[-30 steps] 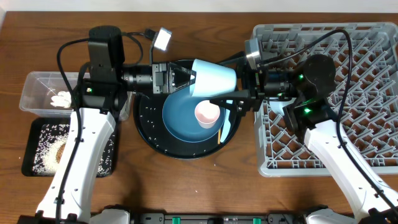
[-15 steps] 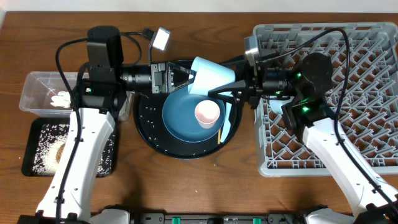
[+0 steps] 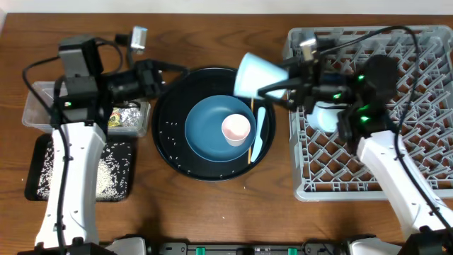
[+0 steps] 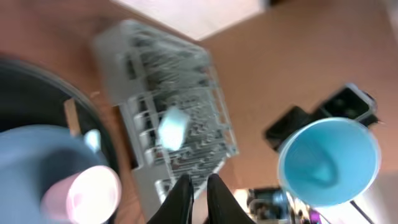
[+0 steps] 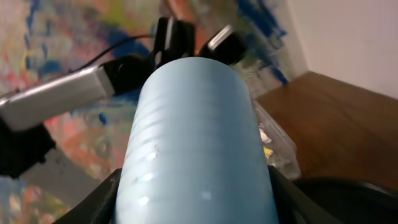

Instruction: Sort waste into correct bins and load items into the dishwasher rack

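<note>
The tabletop (image 3: 226,205) is brown wood. A big grey rack (image 3: 417,64) fills its right edge, and a pale-blue bowl (image 3: 324,117) sits inside the rack, partly hidden by the arm. The right gripper (image 3: 272,83) is closed around the light-blue cup (image 3: 253,74) and holds it on its side in the air, over the far right rim of the round black tray (image 3: 166,134) in the middle of the tabletop.

On that tray lie the dark-blue plate (image 3: 202,131), the pink cup (image 3: 236,129), the spoon (image 3: 260,138) and the chopstick (image 3: 250,145). The left gripper (image 4: 198,182) is almost closed and has nothing in it.

At the left edge, the clear tub (image 3: 32,113) holds silver foil (image 3: 127,117). The black tray (image 3: 34,163) by the near left corner holds rice (image 3: 106,177). Behind the cup, the right wrist view shows a blurry wall of many colours and a plain white wall.
</note>
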You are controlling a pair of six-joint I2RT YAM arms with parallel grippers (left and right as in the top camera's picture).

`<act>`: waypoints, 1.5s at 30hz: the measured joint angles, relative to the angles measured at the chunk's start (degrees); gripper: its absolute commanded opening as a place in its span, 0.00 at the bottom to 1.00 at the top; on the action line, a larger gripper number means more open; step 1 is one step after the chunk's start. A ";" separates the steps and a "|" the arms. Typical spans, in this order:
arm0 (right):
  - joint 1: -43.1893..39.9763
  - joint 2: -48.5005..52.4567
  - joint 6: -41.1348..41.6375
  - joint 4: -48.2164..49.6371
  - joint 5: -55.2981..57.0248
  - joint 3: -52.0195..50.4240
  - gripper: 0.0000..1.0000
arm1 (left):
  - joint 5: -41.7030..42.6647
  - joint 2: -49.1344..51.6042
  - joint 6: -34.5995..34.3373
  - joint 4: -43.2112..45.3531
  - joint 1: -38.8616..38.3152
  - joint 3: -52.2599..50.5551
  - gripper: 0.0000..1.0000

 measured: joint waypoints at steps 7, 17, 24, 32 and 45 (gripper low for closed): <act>-9.40 0.00 7.80 -0.59 -1.55 0.00 0.22 | -13.53 0.00 4.50 -11.28 0.50 -0.02 0.11; -22.40 0.02 18.69 -1.77 -3.26 0.13 0.17 | -26.34 0.02 5.86 -13.51 0.50 -0.02 0.11; -24.06 0.02 23.91 -1.86 -6.69 3.82 0.16 | -35.69 0.02 6.75 -15.67 0.50 -0.02 0.57; -24.06 0.02 26.77 -1.79 -8.39 6.14 0.15 | -43.85 0.02 6.86 -16.68 0.50 -0.02 0.98; -24.04 0.02 27.15 -1.77 -8.72 6.14 0.15 | -45.40 0.02 6.88 -16.68 0.50 -0.02 0.98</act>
